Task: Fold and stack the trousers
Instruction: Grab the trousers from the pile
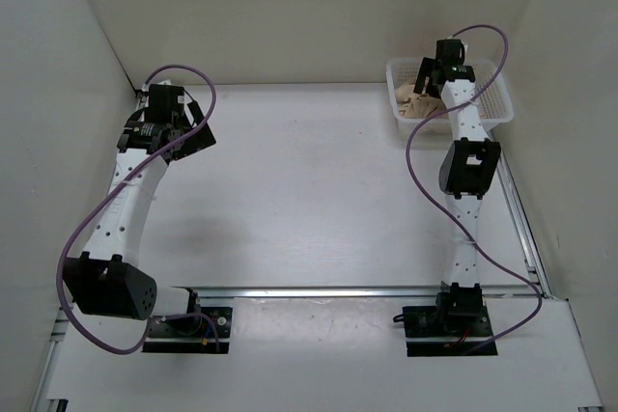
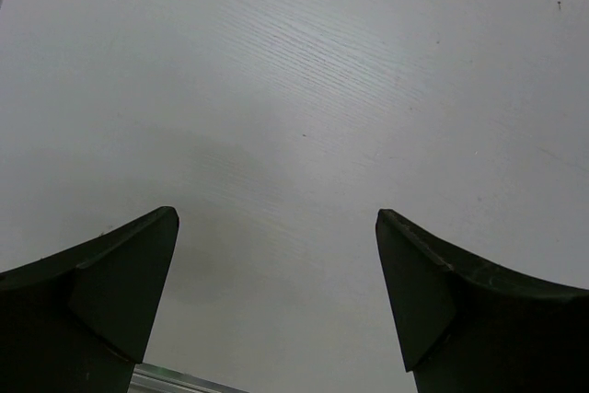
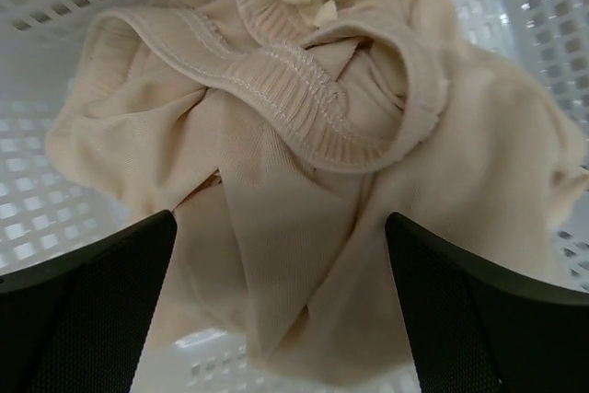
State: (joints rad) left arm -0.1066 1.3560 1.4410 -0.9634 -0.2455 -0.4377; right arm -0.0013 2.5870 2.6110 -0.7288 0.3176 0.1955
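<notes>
At the tabletop's far right corner, the white mesh basket holds the trousers, a crumpled beige heap with no clear long axis, elastic waistband uppermost. The right end effector hangs directly above, jaws apart; the left end effector, also spread, is well away.

Top camera sits high behind the two arm bases, looking down and forward over the whole white wood-grain tabletop, with the white plastic mesh basket at far right. Left wrist camera is well above the tabletop, peering out between the black fingers of the left hand. Right wrist camera is right up close, staring past the right hand into that basket at the crumpled beige soft-fabric trousers, the heap the top view shares.
</notes>
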